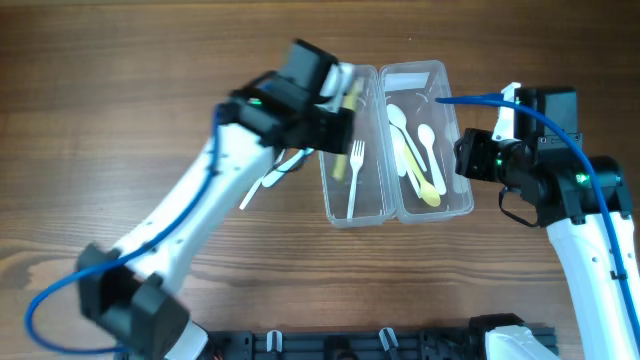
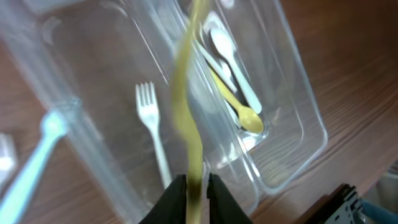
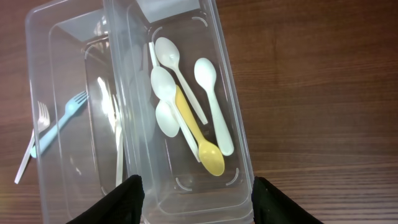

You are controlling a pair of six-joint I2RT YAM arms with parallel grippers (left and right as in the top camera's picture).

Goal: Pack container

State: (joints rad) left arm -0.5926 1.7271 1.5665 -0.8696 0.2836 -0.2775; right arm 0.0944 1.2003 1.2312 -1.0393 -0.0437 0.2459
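Two clear plastic containers stand side by side. The left container point(image 1: 335, 205) point(image 2: 93, 68) holds a white fork point(image 1: 355, 175) point(image 2: 152, 130). The right container point(image 1: 455, 205) point(image 3: 239, 124) holds several white spoons point(image 1: 400, 125) point(image 3: 211, 99) and a yellow spoon point(image 1: 425, 185) point(image 3: 199, 140) point(image 2: 239, 106). My left gripper point(image 1: 335, 120) point(image 2: 196, 186) is shut on a yellow utensil point(image 1: 347, 125) point(image 2: 183, 93), holding it by the handle above the left container. My right gripper point(image 1: 465, 160) point(image 3: 199, 199) is open, its fingers high above the table near the right container's right edge.
A light blue fork point(image 1: 285, 165) point(image 2: 37, 155) point(image 3: 62, 118) and a white fork point(image 1: 255, 190) point(image 3: 28, 152) lie on the wooden table just left of the containers, under my left arm.
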